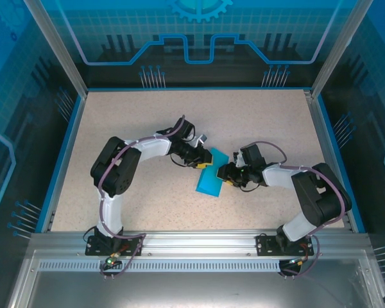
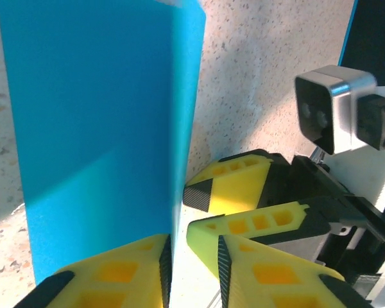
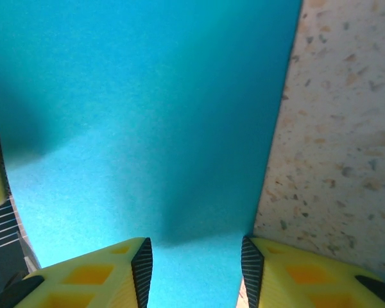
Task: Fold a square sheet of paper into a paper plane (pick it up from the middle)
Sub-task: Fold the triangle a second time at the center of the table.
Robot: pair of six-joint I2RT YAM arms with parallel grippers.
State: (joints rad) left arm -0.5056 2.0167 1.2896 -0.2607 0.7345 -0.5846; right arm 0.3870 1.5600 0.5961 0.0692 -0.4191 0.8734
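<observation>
**A:** Left gripper (image 1: 201,162)?
**B:** Jaws narrowly ajar at the paper's 11 o'clock edge. Right gripper (image 1: 225,172) parted at 3 o'clock.
**A:** Square sheet of paper (image 1: 210,183)?
**B:** Folded, mid-table (image 1: 147,212), long axis 1 to 7 o'clock.

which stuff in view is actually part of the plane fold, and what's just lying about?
Job:
- square sheet of paper
- left gripper
- right gripper

Not the job (fixtures, not loose items):
- table
- aluminium frame rail
- blue enclosure panels
</observation>
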